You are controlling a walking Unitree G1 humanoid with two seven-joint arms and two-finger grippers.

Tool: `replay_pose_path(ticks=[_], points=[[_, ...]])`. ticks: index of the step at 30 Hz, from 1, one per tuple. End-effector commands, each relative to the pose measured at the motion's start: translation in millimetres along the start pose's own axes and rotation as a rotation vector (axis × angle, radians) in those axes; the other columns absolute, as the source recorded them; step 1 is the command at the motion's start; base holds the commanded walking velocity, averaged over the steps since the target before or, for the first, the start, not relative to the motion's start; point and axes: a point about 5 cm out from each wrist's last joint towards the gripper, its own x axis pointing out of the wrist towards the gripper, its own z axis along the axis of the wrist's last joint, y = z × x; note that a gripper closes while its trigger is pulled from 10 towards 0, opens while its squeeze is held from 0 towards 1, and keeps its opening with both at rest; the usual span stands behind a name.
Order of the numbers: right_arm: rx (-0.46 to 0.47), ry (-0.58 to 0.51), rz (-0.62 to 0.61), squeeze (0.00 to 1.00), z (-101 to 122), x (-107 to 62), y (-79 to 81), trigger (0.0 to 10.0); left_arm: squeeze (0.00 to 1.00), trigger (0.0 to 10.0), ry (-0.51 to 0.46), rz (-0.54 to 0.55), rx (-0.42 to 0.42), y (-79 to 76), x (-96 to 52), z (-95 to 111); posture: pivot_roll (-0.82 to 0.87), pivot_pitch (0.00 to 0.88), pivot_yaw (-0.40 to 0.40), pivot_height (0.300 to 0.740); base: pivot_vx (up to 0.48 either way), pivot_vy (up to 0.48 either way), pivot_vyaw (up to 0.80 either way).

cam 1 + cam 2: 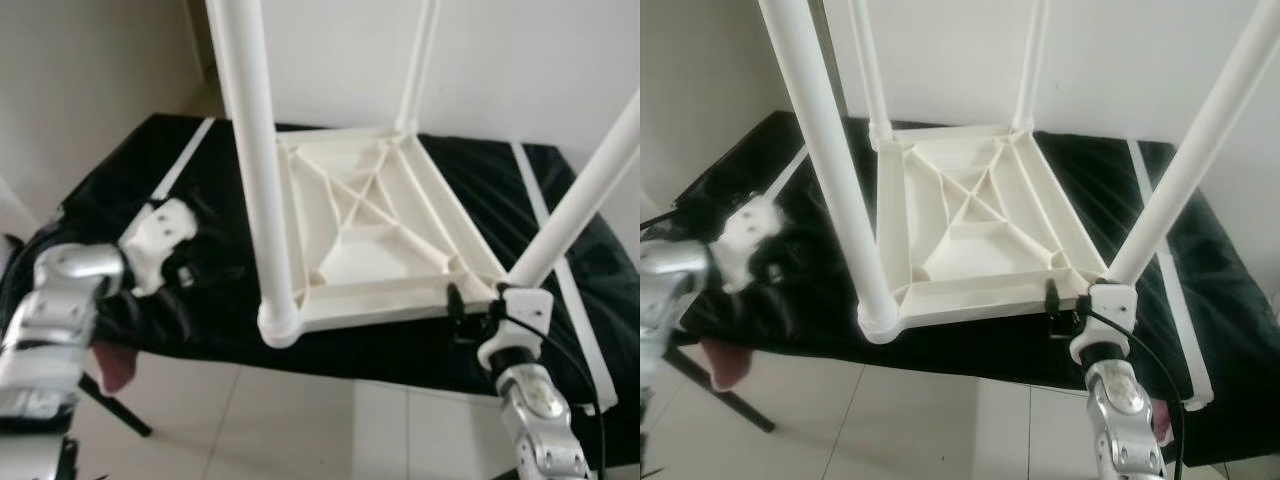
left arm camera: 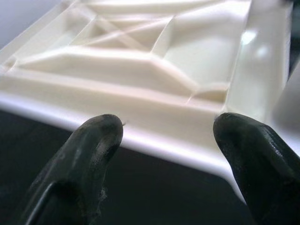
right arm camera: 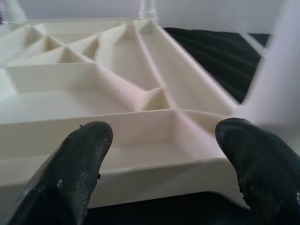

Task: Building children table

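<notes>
Right gripper: you see it at the near right corner of the upturned children table, with its two black fingers spread apart and nothing between them. In the right wrist view the fingers point at the near rim of the table's ribbed underside; whether they touch that rim cannot be told. Its silver right arm rises from the near right edge of the scene, ending just beside the near right leg.

Left gripper: its fingers are also spread, holding nothing. In the left wrist view they face the table's left rim over the dark cover. In the head views you find the left arm at the near left, with its white wrist housing raised over the black cover, left of the table and apart from it.

Children table: it lies upside down on the counter, which is draped in black cloth with white strips running near to far on both sides. The underside shows diagonal ribs meeting near the middle. Four white tubular legs stand up from the corners: the near left leg is seated in its corner socket, the near right leg leans outward to the right, and the far right leg and far left leg rise at the far corners.

White tiled floor lies near the counter, and a pale wall stands behind it.
</notes>
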Motion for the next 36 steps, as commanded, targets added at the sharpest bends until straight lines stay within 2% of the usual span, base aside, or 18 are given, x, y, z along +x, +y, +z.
replay_pose_path(ticks=[1, 2, 3, 5, 6, 8, 9, 10, 11, 13, 16, 21, 26, 29, 30, 33, 36], points=[[0.012, 0.018, -0.023, 0.00, -2.6, -6.5, 2.5, 10.0, 0.00, 10.0, -0.065, 0.298, -0.021, 15.0, 13.5, 4.4, -0.01, 0.028, 0.008, 0.740, 0.000, 0.000, 0.00], [0.015, 0.027, -0.033, 0.00, -4.3, -9.1, 3.9, 10.0, 0.00, 10.0, -0.094, 0.313, -0.032, 14.8, 21.4, 7.2, -0.02, 0.028, 0.008, 0.740, 0.000, 0.000, 0.00], [0.015, 0.027, -0.033, 0.00, -4.3, -9.1, 3.9, 10.0, 0.00, 10.0, -0.094, 0.313, -0.032, 14.8, 21.4, 7.2, -0.02, 0.028, 0.008, 0.740, 0.000, 0.000, 0.00], [0.017, 0.036, -0.045, 0.00, -6.1, -13.5, 6.1, 10.0, 0.00, 10.0, -0.141, 0.322, -0.098, 13.8, 33.8, 10.1, -0.03, 0.029, 0.011, 0.740, 0.000, 0.000, 0.00], [0.017, 0.048, -0.056, 0.00, -7.7, -16.3, 6.9, 10.0, 0.00, 10.0, -0.159, 0.324, -0.097, 12.5, 39.8, 11.5, -0.03, 0.029, 0.014, 0.740, 0.000, 0.000, 0.00], [0.017, 0.048, -0.056, 0.00, -7.7, -16.3, 6.9, 10.0, 0.00, 10.0, -0.159, 0.324, -0.097, 12.5, 39.8, 11.5, -0.03, 0.029, 0.014, 0.740, 0.000, 0.000, 0.00], [0.015, 0.053, -0.064, 0.00, -8.7, -18.6, 7.4, 10.0, 0.00, 10.0, -0.172, 0.318, -0.102, 10.7, 44.5, 12.0, -0.04, 0.030, 0.013, 0.740, 0.000, 0.000, 0.00], [0.018, 0.069, -0.083, 0.00, -11.2, -22.3, 7.8, 10.0, 0.00, 10.0, -0.181, 0.293, -0.105, 5.7, 53.3, 12.8, -0.05, 0.031, 0.018, 0.740, 0.000, 0.000, 0.00], [0.018, 0.069, -0.083, 0.00, -11.2, -22.3, 7.8, 10.0, 0.00, 10.0, -0.181, 0.293, -0.105, 5.7, 53.3, 12.8, -0.05, 0.031, 0.018, 0.740, 0.000, 0.000, 0.00], [0.038, 0.095, -0.110, 0.00, -15.2, -27.4, 8.7, 10.0, 0.00, 10.0, -0.205, 0.230, -0.134, -4.0, 67.2, 14.8, -0.06, 0.030, 0.022, 0.740, 0.000, 0.000, 0.00], [0.054, 0.120, -0.173, 0.00, -19.2, -30.5, 6.0, 10.0, 0.00, 10.0, -0.255, 0.165, -0.123, -16.3, 81.2, 22.5, -0.07, 0.025, 0.030, 0.740, 0.000, 0.000, 0.00], [0.031, 0.134, -0.245, 0.00, -21.5, -32.6, 1.5, 10.0, 0.00, 10.0, -0.279, 0.124, -0.133, -25.0, 90.6, 24.0, -0.08, 0.015, 0.029, 0.740, 0.000, 0.000, 0.00], [0.015, 0.163, -0.313, 0.00, -25.9, -31.3, -5.5, 10.0, 0.00, 10.0, -0.307, 0.061, -0.158, -40.2, 100.7, 24.7, -0.07, 0.002, 0.026, 0.740, 0.000, 0.000, 0.00], [0.010, 0.170, -0.332, 0.00, -26.8, -23.7, -9.5, 10.0, 0.00, 10.0, -0.313, 0.010, -0.166, -53.6, 106.5, 24.1, -0.07, 0.000, 0.025, 0.740, 0.000, 0.000, 0.00], [0.010, 0.170, -0.332, 0.00, -26.8, -23.7, -9.5, 10.0, 0.00, 10.0, -0.313, 0.010, -0.166, -53.6, 106.5, 24.1, -0.07, 0.000, 0.025, 0.740, 0.000, 0.000, 0.00], [0.001, 0.159, -0.352, 0.00, -25.4, -11.1, -14.1, 10.0, 0.00, 10.0, -0.307, -0.029, -0.171, -69.0, 114.1, 21.6, -0.06, 0.000, 0.022, 0.740, 0.000, 0.000, 0.00], [-0.002, 0.155, -0.358, 0.00, -24.4, -6.3, -15.6, 10.0, 0.00, 10.0, -0.307, -0.031, -0.181, -73.2, 117.0, 21.1, -0.06, 0.000, 0.022, 0.740, 0.000, 0.000, 0.00]])
